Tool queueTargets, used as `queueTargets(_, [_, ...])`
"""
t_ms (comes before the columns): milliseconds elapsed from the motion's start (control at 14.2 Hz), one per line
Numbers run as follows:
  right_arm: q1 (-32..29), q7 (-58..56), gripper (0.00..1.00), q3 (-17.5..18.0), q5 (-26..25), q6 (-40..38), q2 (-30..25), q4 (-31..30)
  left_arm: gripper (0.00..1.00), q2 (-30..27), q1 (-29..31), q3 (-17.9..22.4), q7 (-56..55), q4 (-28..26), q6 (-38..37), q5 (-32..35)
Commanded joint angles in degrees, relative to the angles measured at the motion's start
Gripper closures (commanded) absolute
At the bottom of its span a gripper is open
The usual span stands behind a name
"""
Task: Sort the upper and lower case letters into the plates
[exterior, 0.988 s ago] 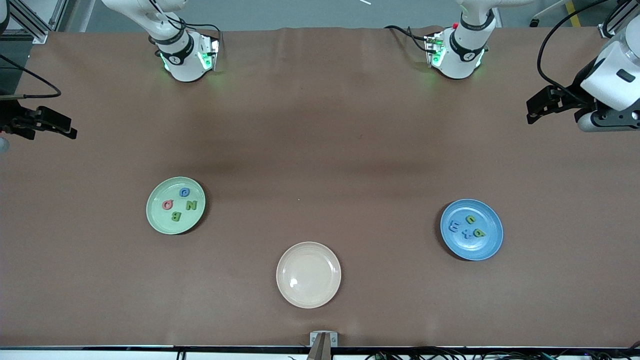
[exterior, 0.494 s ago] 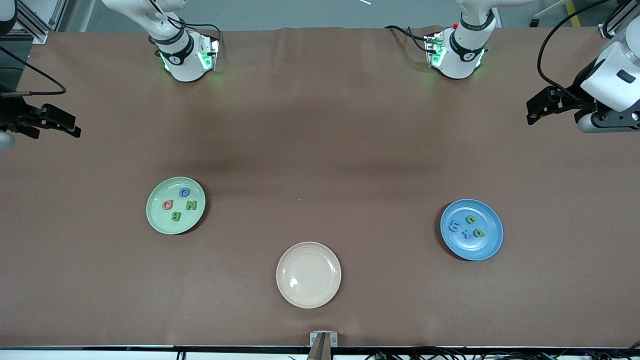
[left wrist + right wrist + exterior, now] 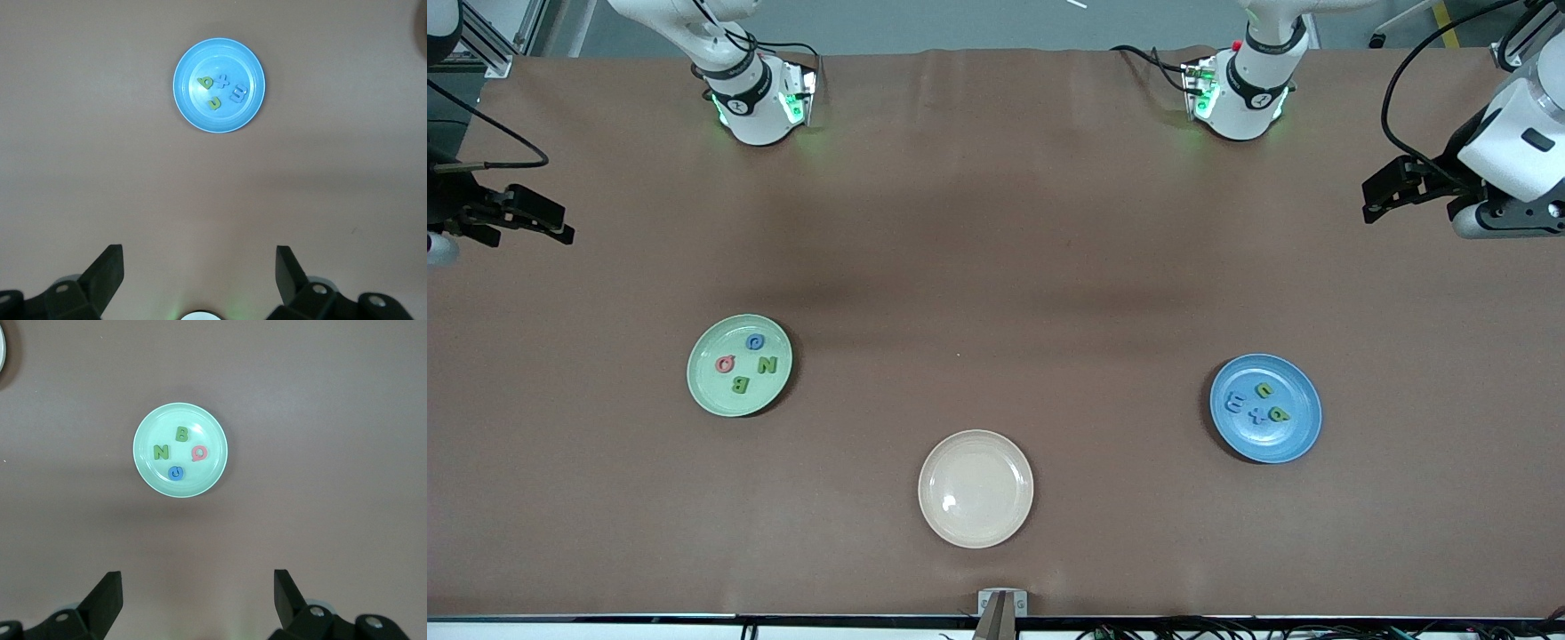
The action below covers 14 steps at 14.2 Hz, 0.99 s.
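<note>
A pale green plate (image 3: 710,382) lies toward the right arm's end of the table and holds several letters: a green B (image 3: 740,385), a green N (image 3: 767,364), a red one (image 3: 726,363) and a blue one (image 3: 755,341). The right wrist view shows this plate (image 3: 207,477) too. Toward the left arm's end, a blue plate (image 3: 1294,436) carries several green and blue letters (image 3: 1256,414), also seen on the plate (image 3: 230,117) in the left wrist view. My right gripper (image 3: 567,226) (image 3: 198,575) hangs open and empty over its end of the table. My left gripper (image 3: 1366,203) (image 3: 200,252) hangs open and empty over the other end.
A cream-beige plate (image 3: 975,488) with nothing on it sits between the two coloured plates, nearer the front camera. Both arm bases (image 3: 756,107) (image 3: 1240,98) stand at the table's back edge. A small bracket (image 3: 1002,604) sits at the front edge.
My right gripper has crept a little inward over the table. The left gripper, the plates and the letters have stayed where they were.
</note>
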Motion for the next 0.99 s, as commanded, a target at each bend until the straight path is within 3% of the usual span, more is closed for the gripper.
queueTargets(0, [0.2,-0.4,0.00,0.1,-0.1,1.1,-2.2,-2.2,0.00,0.6,0.1,-0.2,-0.4,1.3,-0.2,0.1])
queueTargets(917, [0.1,-0.5,0.00,0.1,-0.2,2.8,-2.1,-2.2,0.00,0.6,0.3,0.0,0.2,1.3,-0.2,0.1])
